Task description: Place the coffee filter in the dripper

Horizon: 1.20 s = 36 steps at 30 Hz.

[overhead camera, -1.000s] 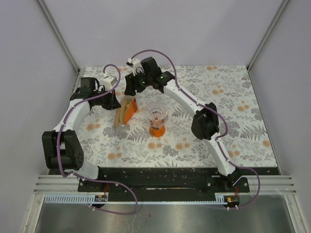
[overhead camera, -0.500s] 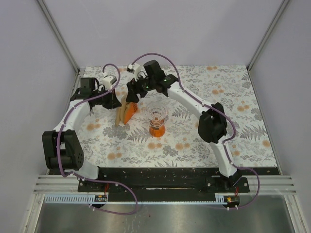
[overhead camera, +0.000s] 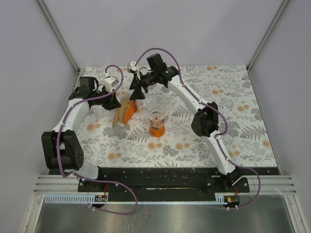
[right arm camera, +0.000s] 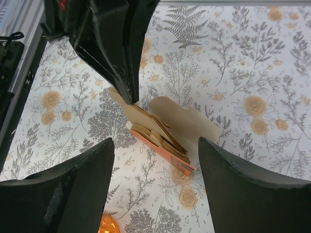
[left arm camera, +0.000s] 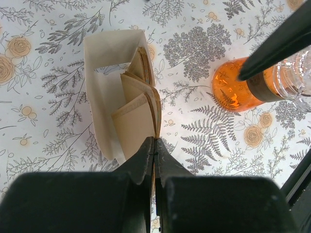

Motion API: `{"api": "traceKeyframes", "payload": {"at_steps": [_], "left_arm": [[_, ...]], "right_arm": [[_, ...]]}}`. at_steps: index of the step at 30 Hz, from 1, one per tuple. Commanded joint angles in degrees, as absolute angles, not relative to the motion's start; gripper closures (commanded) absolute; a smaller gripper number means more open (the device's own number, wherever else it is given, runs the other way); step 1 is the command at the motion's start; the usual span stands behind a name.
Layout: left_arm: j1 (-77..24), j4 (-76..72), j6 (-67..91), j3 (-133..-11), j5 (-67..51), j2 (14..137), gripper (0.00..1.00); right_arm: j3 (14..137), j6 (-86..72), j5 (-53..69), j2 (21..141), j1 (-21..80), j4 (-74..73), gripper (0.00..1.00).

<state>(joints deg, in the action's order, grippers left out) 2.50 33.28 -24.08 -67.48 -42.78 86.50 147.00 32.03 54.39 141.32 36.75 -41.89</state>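
Nearby, filter bundle [overhead camera: 125, 112] beside dripper [overhead camera: 157, 120], wide-spread right claw [overhead camera: 137, 92] above.

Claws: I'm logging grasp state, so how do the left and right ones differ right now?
The left claw is shut, pinching the filter stack's edge; the right claw is wide open, holding nothing. The left claw touches the stack; the right claw hovers above it, apart. Both are at the stack, neither at the dripper.
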Motion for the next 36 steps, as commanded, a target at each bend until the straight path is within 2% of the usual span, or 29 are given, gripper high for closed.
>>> {"api": "traceKeyframes", "payload": {"at_steps": [1, 11, 20, 22, 27, 36], "left_arm": [[2.81, 32.52, -26.1, -70.31, -47.02, 85.6, 1.0], [2.81, 32.52, -26.19, -71.45, -47.64, 85.96, 1.0], [2.73, 32.52, -25.58, -72.86, -48.6, 87.8, 1.0], [2.64, 32.52, -25.4, -73.3, -48.87, 87.98, 1.0], [2.64, 32.52, -25.58, -73.21, -48.52, 88.07, 1.0], [2.64, 33.66, -26.01, -72.95, -48.34, 88.42, 1.0]], "right_arm": [[149.15, 33.49, 58.01, 143.7, 37.09, -39.39, 0.22], [150.56, 30.15, 54.84, 147.65, 38.5, -33.58, 0.3], [149.07, 31.37, 54.76, 148.27, 39.55, -33.57, 0.43], [148.97, 31.9, 54.06, 148.45, 39.9, -33.84, 0.48], [148.71, 33.66, 53.79, 148.19, 39.82, -34.45, 0.67], [143.88, 42.0, 55.02, 146.17, 39.9, -33.93, 0.88]]}}
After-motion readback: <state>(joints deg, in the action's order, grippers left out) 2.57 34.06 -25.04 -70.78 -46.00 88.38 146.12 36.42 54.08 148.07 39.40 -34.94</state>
